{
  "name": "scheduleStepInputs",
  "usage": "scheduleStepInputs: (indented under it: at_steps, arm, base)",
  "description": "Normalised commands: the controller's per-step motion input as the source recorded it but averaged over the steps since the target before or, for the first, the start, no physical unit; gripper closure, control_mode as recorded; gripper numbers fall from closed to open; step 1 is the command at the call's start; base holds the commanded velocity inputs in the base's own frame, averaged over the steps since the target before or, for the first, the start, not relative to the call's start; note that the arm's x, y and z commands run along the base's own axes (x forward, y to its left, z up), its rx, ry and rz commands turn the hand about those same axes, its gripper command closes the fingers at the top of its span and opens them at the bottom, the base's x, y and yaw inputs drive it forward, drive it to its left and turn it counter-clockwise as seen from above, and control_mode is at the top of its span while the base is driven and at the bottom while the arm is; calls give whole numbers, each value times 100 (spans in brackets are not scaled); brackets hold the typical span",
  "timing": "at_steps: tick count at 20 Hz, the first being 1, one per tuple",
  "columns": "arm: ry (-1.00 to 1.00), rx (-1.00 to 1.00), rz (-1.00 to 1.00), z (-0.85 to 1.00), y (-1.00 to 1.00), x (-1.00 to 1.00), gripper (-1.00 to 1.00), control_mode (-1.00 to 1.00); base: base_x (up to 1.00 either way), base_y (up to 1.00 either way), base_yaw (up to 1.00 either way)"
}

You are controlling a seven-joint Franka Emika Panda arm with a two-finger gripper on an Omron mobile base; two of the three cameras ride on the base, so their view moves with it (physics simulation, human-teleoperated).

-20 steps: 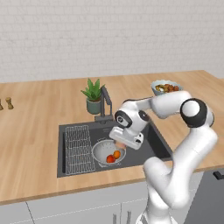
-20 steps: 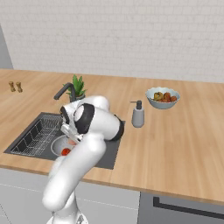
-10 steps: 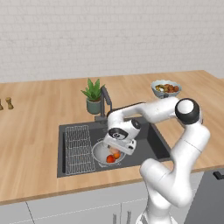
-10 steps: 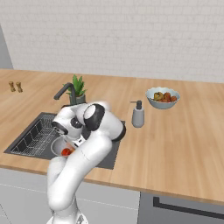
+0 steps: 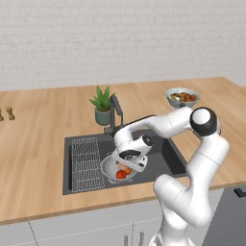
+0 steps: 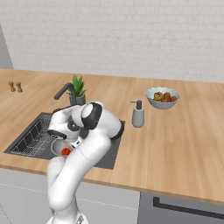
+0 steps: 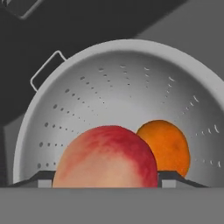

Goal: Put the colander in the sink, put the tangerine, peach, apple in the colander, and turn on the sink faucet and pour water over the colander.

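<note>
A: How will the peach (image 7: 105, 157) handle?

B: Light, I'd judge, and soft under the skin; it would bruise if squeezed hard; round and smooth, so it could roll out of a loose hold. Best taken across its widest part, one finger on each side; that is how it looks to be taken.

A: So the pincer (image 7: 106, 177) has it?

B: It looks so; the two dark finger tips stand on either side of the fruit at its widest part and the peach fills the gap between them; I read that as grasping the peach, not released.

A: Where is the peach in the scene?

B: Low over the colander (image 5: 106, 168), which sits in the sink (image 5: 163, 153), just right of the wire rack (image 5: 86, 161) and on the near side of the sink faucet (image 5: 116, 108); whether the fruit touches the colander's floor I cannot tell.

A: Anything else in there?

B: The tangerine (image 7: 166, 146) lies in the colander, just beside the peach; from the hand's view the two overlap, so touching or apart I cannot tell; a drop here could knock against it.
</note>
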Motion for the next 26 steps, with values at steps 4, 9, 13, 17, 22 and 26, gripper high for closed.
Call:
scheduleStepInputs:
  at_steps: [4, 9, 13, 17, 22, 26]
  arm:
    - [0, 0, 0, 0, -1, 0, -100, -100]
    - [0, 0, 0, 21, -19, 1, -100, -100]
    - [0, 0, 0, 50, -33, 1, -100, -100]
    - [0, 0, 0, 66, -41, 0, -100, -100]
    - [0, 0, 0, 77, -41, -11, -100, -100]
    - [0, 3, 0, 76, -56, -54, -100, -100]
  base:
    - [0, 0, 0]
    - [0, 0, 0]
    - [0, 0, 0]
    - [0, 0, 0]
    - [0, 0, 0]
    - [0, 0, 0]
